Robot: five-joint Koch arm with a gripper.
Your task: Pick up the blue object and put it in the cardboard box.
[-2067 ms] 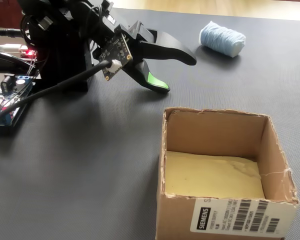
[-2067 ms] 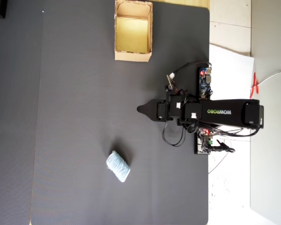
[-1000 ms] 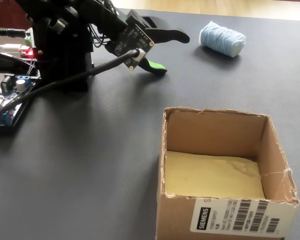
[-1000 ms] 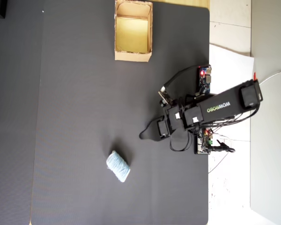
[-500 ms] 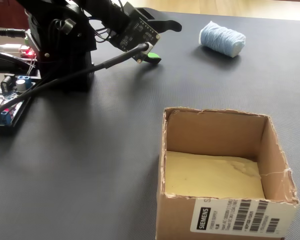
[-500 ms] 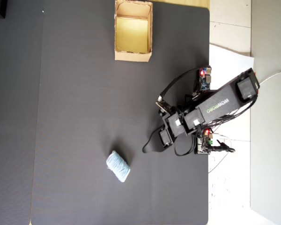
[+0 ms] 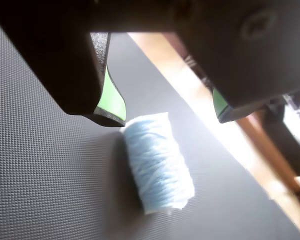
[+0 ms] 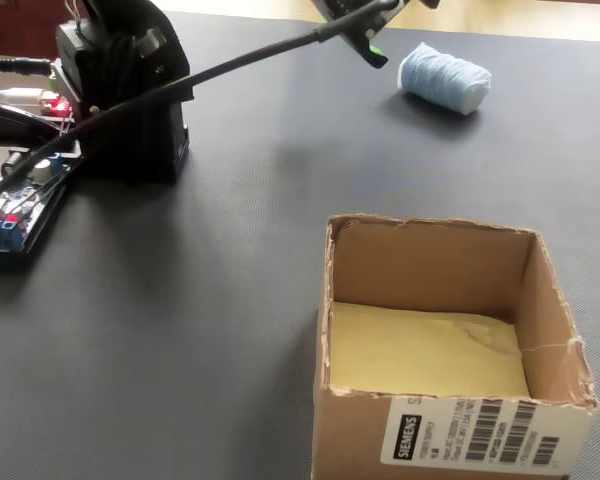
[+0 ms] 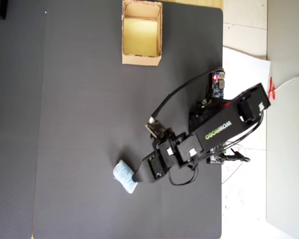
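Note:
The blue object (image 7: 157, 162) is a pale blue yarn-like bundle lying on the dark mat, just below and between my jaws in the wrist view. My gripper (image 7: 167, 112) is open, with green-lined fingertips (image 7: 112, 102) wide apart and nothing between them. From overhead the gripper (image 9: 139, 176) hangs over the bundle's right end, and the blue object (image 9: 122, 176) pokes out to the left. In the fixed view the blue object (image 8: 443, 77) lies at the back, with one green fingertip (image 8: 376, 50) just left of it. The cardboard box (image 9: 141, 60) stands open at the mat's top edge; the cardboard box (image 8: 360, 425) fills the fixed view's foreground.
The arm's black base (image 8: 130, 100) and circuit boards (image 8: 10, 215) sit at the mat's edge, with a black cable (image 8: 240, 58) running up to the wrist. White sheets (image 9: 244, 64) lie beyond the mat's right edge in the overhead view.
The arm has swung away from the box side and stretched out toward the blue object. The gripper, which was short of the bundle, now hovers at its end.

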